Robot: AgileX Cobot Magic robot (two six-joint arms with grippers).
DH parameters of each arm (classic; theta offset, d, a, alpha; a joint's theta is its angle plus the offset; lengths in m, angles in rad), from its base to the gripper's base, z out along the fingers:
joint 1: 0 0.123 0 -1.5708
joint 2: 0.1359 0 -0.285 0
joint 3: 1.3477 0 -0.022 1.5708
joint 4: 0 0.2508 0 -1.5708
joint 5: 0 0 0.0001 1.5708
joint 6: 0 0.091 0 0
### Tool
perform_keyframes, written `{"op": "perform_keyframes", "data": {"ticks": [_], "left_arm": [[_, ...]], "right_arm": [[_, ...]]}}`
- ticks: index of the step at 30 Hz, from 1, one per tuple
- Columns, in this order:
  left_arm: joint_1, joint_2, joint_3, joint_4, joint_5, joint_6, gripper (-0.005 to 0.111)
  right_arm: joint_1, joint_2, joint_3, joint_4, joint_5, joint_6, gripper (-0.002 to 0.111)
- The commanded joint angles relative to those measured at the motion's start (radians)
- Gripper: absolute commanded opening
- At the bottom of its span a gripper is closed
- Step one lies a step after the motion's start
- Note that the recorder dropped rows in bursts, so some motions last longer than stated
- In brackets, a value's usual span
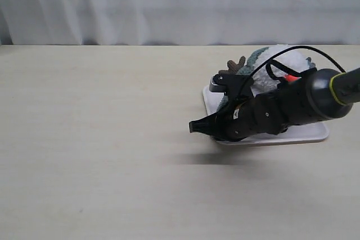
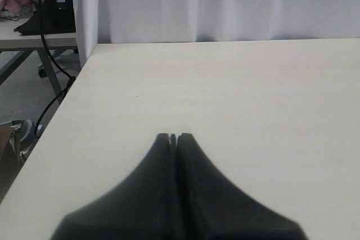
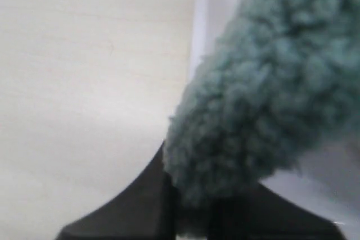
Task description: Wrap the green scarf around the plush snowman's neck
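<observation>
The plush snowman (image 1: 279, 55) lies at the back of a white tray (image 1: 315, 133), one brown twig arm (image 1: 235, 65) sticking out. The green scarf (image 1: 256, 58) lies draped against it. My right gripper (image 1: 194, 126) reaches in from the right, low over the tray's left edge. The right wrist view shows the right gripper (image 3: 191, 198) shut on an end of the fuzzy green scarf (image 3: 270, 94), which bulges out of the jaws over the tray's rim (image 3: 216, 4). My left gripper (image 2: 175, 137) is shut on nothing above bare table and does not appear in the exterior view.
The right arm hides most of the snowman's body and the tray's middle. Pale wooden table (image 1: 101, 139) stretches left and forward of the tray. A white curtain (image 1: 169, 4) hangs behind. The table's left edge (image 2: 67, 94) shows in the left wrist view.
</observation>
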Motion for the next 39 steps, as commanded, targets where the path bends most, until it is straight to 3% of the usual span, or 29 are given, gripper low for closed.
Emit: {"op": "perform_keyframes", "data": {"ticks": [1, 11, 39], "left_arm": [[-0.009, -0.002, 0.002, -0.005, -0.012, -0.004, 0.0], [-0.009, -0.002, 0.002, -0.005, -0.012, -0.004, 0.0], [-0.009, -0.002, 0.002, -0.005, -0.012, -0.004, 0.0]], "right_arm": [[-0.006, -0.068, 0.004, -0.018, 0.093, -0.038, 0.004], [-0.006, -0.214, 0.004, -0.188, 0.533, -0.054, 0.004], [-0.006, -0.222, 0.004, -0.525, 0.818, -0.026, 0.004]]}}
